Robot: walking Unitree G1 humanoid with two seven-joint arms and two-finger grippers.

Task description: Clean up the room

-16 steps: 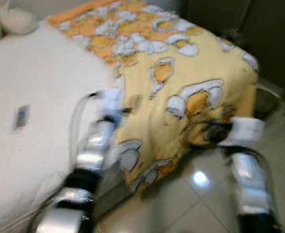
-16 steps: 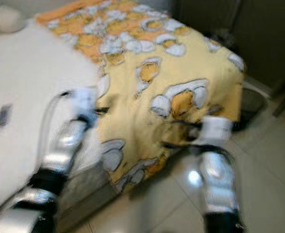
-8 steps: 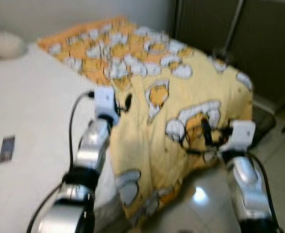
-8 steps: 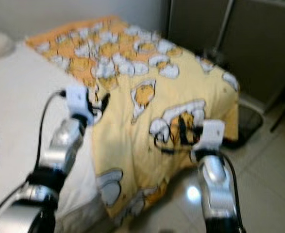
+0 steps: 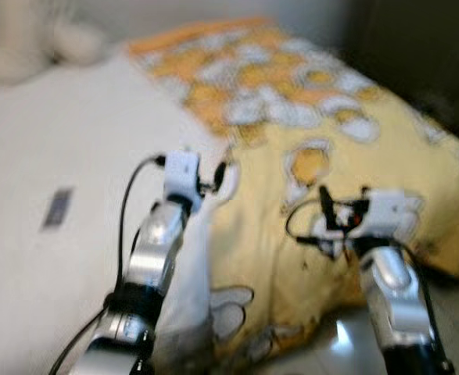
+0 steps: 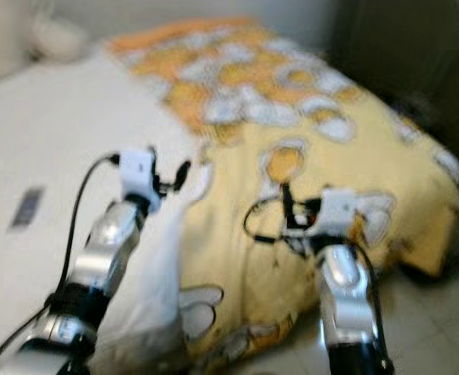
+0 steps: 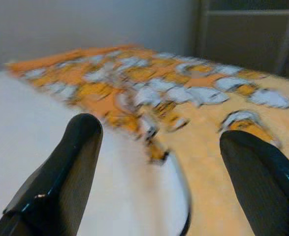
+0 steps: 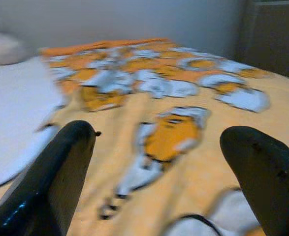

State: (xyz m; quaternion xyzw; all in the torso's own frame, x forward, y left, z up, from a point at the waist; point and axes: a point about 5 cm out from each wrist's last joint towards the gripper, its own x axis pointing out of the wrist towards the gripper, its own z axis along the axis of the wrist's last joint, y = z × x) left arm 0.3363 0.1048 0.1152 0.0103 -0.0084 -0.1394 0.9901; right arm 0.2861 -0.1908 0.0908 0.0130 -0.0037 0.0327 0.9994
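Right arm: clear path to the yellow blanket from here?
Probably yes. The right gripper hangs well above the yellow blanket with its fingers spread, and nothing lies between them and the cloth, though blur hides the exact gap.

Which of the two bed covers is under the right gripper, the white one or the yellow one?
The yellow patterned blanket lies under the right gripper; the plain white sheet is beside the left arm.
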